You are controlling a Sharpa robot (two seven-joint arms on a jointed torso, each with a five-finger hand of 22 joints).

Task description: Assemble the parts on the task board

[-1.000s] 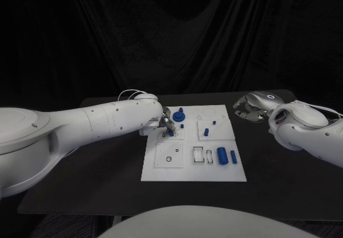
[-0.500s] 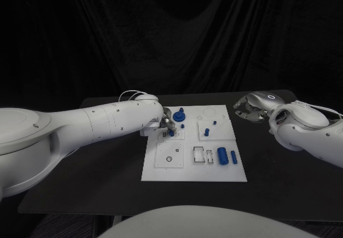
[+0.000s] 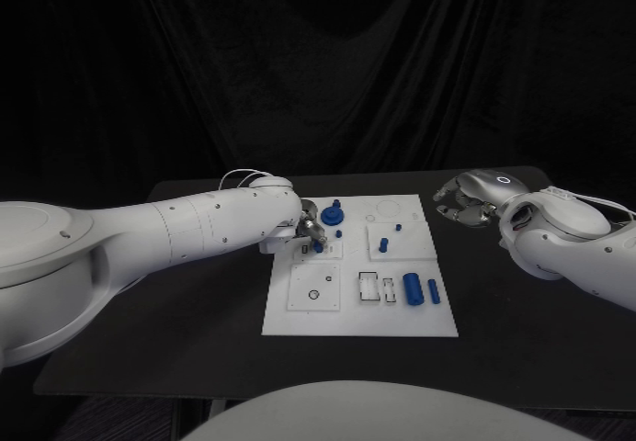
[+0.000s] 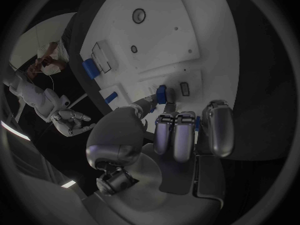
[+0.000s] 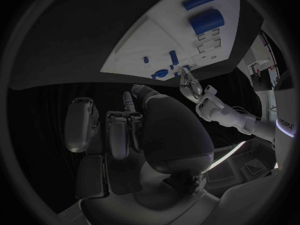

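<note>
The left hand's fingers [image 4: 164,96] pinch a small blue peg [image 3: 318,246] and hold it upright, tip down, right over the far-left corner of the white board [image 3: 299,317]; in the left wrist view the peg [image 4: 162,93] sits between the thumb and a fingertip, close above a small slot in the board [image 4: 162,30], though whether it already touches the board cannot be told. The left hand [image 3: 308,230] is by far the nearer one to the work, so the coming move looks like opening its fingers to let go of the peg. The right hand [image 3: 464,200] hangs over the bench [image 3: 198,349] off the board's far-right corner, well apart from the parts, fingers [image 5: 119,130] curled in on nothing. Counting the blue pieces elsewhere on the board in the head view: one round knob with a post [image 3: 332,216] at the far edge, three small standing pegs [image 3: 383,244] near the middle, one thick cylinder [image 3: 413,288] lying with its axis toward the robot, and one thin pin [image 3: 432,291] just beside it, lying parallel. Two round holes sit in the near-left panel.
</note>
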